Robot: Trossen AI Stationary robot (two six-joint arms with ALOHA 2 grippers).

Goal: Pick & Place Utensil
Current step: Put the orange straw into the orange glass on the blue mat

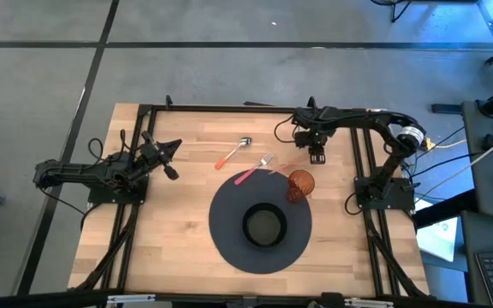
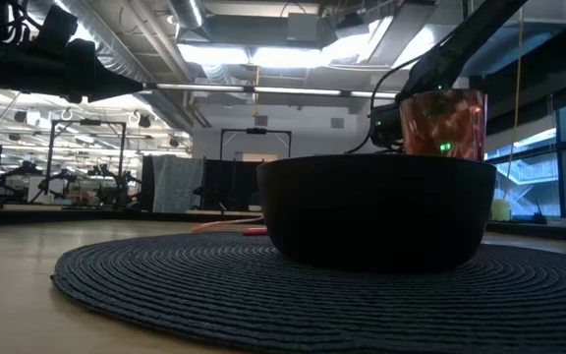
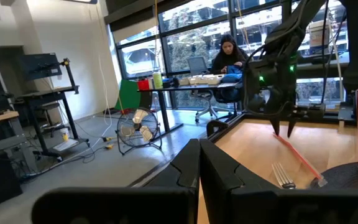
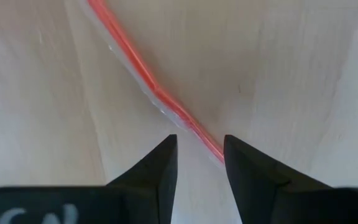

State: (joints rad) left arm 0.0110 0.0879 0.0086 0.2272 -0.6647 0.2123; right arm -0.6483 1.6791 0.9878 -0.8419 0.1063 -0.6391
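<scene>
Right end effector parted over red utensil handle's end.

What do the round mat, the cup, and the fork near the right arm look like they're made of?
Round mat: seemingly woven cord or fabric, matte dark, with concentric ribbed rows. Cup: probably tinted plastic or glass, glossy and translucent orange-red. Fork: shiny, likely metal tines, and its handle looks like opaque pinkish-red plastic lying on the round mat.

No legible text or labels anywhere
</scene>
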